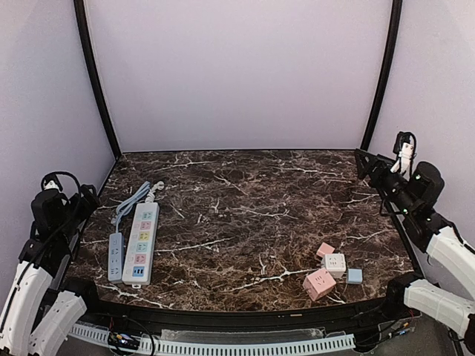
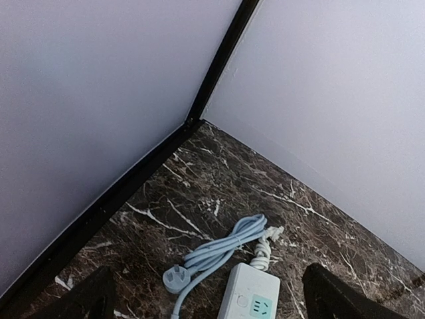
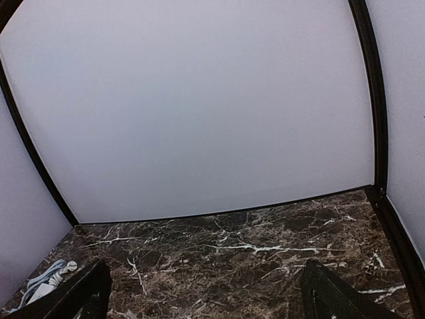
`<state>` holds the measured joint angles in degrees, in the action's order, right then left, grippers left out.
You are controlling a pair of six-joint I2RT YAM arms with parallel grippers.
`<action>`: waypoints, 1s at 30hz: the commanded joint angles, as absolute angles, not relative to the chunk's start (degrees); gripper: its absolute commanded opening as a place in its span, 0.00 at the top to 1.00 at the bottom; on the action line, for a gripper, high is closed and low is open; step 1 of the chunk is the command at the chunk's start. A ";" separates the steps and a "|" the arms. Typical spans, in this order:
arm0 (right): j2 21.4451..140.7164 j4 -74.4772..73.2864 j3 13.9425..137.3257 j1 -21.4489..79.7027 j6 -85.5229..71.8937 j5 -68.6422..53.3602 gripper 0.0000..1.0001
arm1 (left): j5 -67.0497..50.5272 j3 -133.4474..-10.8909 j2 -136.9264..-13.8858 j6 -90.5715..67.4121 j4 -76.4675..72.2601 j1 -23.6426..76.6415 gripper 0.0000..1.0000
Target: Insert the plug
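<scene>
Plug [image 2: 174,278]: pale blue, lying on the marble table [image 1: 245,200] at the end of a coiled cable [image 2: 222,246], just off the far end of the white power strip; nothing has hold of it.
White power strip [image 1: 141,243]: at 8 o'clock on the table in the top view, its length running roughly from 6 to 12, with a row of coloured sockets on top.
Grey strip [image 1: 115,256]: shorter, just beside the white one on its 9 o'clock side.
Left gripper [image 2: 211,296]: jaws spread wide with nothing between them, raised at the table's 9 o'clock edge; its camera looks down on the plug and the strip's end.
Right gripper [image 3: 209,292]: jaws wide apart and empty, raised at the 3 o'clock edge, facing the back wall.
Cubes: large pink cube [image 1: 319,284], white cube [image 1: 335,264], small pink cube [image 1: 325,250] and small blue block [image 1: 355,276] clustered at 5 o'clock, well apart from the plug.
</scene>
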<state>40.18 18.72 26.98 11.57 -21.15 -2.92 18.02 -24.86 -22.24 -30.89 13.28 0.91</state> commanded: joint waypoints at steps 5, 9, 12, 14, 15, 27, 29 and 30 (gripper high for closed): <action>40.20 11.27 29.95 11.41 -25.49 -8.69 0.01 | 1.61 -22.44 -23.41 -31.71 16.96 1.93 0.01; 42.93 1.99 33.84 11.43 -29.40 -7.04 0.01 | 1.23 -22.46 -24.31 -31.38 16.43 5.81 0.01; 45.04 -3.82 35.96 11.59 -31.25 -6.30 0.01 | 1.68 -22.89 -24.82 -31.25 16.44 8.48 0.01; 45.57 -4.62 35.79 11.97 -31.50 -6.89 0.01 | 1.33 -23.01 -25.34 -31.36 16.36 9.25 0.01; 45.69 -4.97 35.75 12.20 -31.58 -6.86 0.01 | 1.01 -23.02 -25.71 -31.37 16.35 9.41 0.01; 47.46 -17.24 38.65 18.12 -34.61 -1.82 0.02 | -3.13 -22.90 -28.96 -30.86 13.98 11.97 0.01; 47.21 -19.77 38.88 19.77 -34.33 -0.85 0.01 | -3.41 -22.67 -29.18 -30.74 13.78 12.30 0.01; 47.13 -21.17 39.12 20.23 -34.14 -0.35 0.01 | -3.42 -22.50 -29.18 -30.71 13.74 12.48 0.01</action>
